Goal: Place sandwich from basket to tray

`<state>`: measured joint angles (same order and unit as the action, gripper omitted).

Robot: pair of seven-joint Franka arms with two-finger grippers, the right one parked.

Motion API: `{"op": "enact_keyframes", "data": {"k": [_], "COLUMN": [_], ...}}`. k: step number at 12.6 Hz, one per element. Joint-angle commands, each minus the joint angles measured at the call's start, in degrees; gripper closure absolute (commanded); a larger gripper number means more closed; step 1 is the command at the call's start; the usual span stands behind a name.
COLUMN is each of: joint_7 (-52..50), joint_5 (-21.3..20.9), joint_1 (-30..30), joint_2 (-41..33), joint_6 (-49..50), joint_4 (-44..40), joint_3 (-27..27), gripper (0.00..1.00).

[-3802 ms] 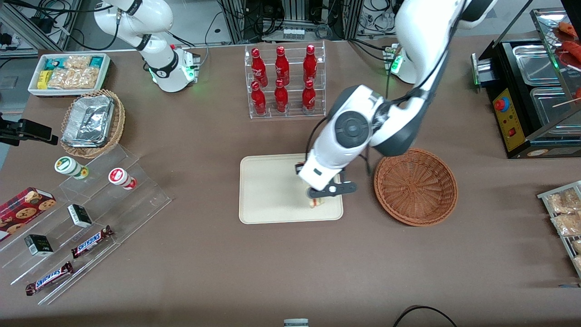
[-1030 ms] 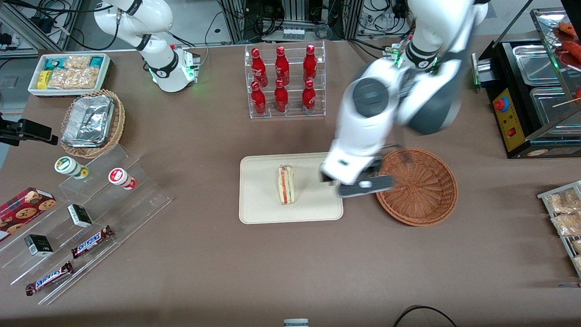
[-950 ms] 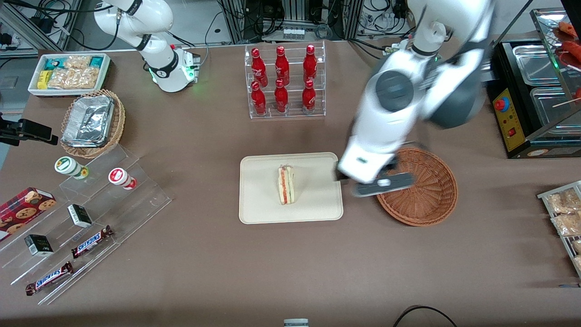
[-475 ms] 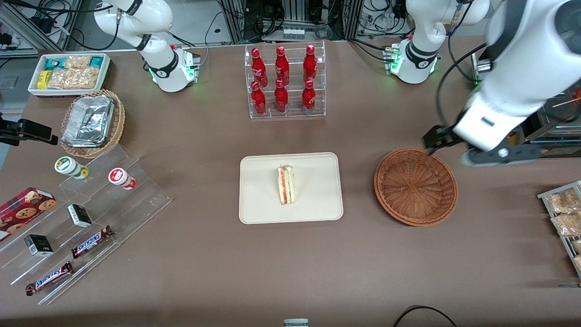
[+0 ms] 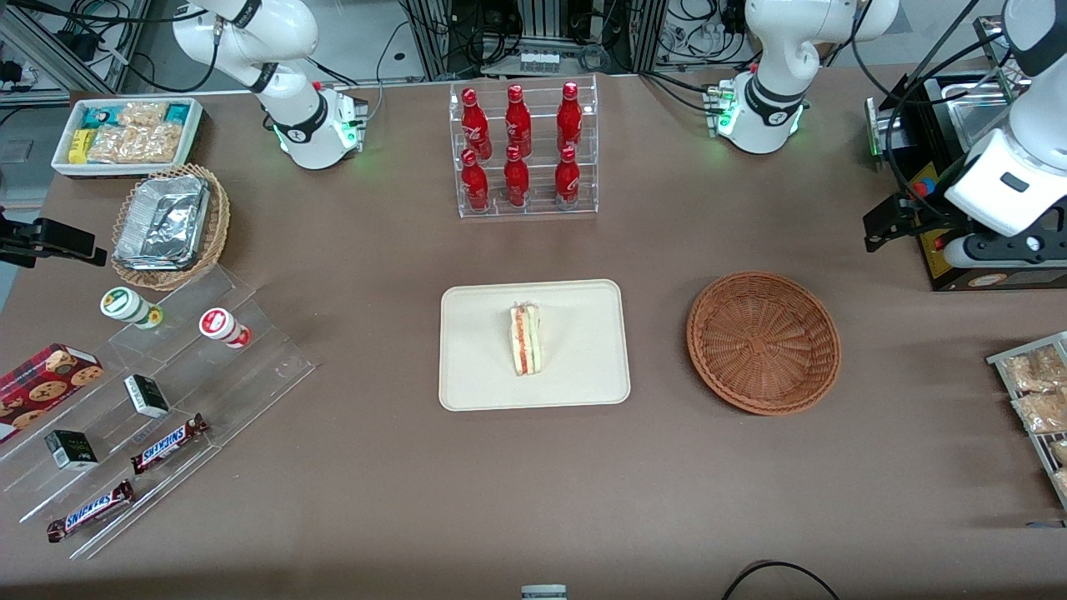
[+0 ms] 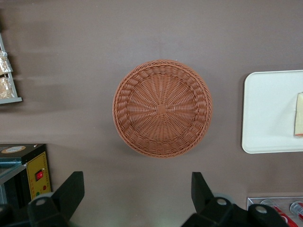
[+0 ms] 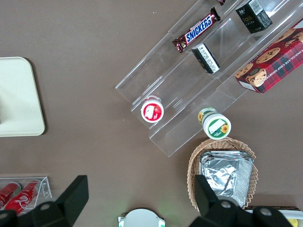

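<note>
The sandwich (image 5: 525,339) lies on the cream tray (image 5: 575,383), with its red and green filling edge showing. The reddish-brown wicker basket (image 5: 763,342) stands beside the tray and is empty. My left gripper (image 5: 894,220) is open and empty. It hangs high above the table at the working arm's end, farther from the front camera than the basket and next to the black machine. The left wrist view shows its fingers spread wide (image 6: 136,194) above bare table, with the basket (image 6: 162,108), the tray (image 6: 265,113) and the sandwich's edge (image 6: 299,120).
A rack of red bottles (image 5: 523,150) stands farther back than the tray. A black food warmer (image 5: 975,167) and a snack rack (image 5: 1038,392) are at the working arm's end. Acrylic steps with candy bars (image 5: 167,383), a foil-lined tan basket (image 5: 171,225) and a white snack box (image 5: 125,133) are at the parked arm's end.
The gripper let go of the sandwich on the tray, rose, and swung over the basket toward the working arm's end of the table. The sandwich stays on the tray.
</note>
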<state>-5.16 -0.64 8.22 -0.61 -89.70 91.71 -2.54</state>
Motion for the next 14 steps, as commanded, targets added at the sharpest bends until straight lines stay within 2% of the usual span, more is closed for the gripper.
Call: {"op": "enact_keyframes", "data": {"k": [1, 4, 7, 14], "joint_7": [2.9, 5.8, 5.6, 5.0], "joint_5": [-0.3, -0.1, -0.2, -0.9], "joint_1": [-2.2, -6.1, -10.9, -10.1], "joint_2": [-1.0, -1.0, -0.5, -0.4], "joint_6": [-0.4, 0.4, 0.6, 1.8], "joint_4": [1.0, 0.0, -1.5, -1.4], "joint_3": [0.7, 1.5, 7.3, 7.2], "gripper": [0.00, 0.00, 0.00, 0.00]}}
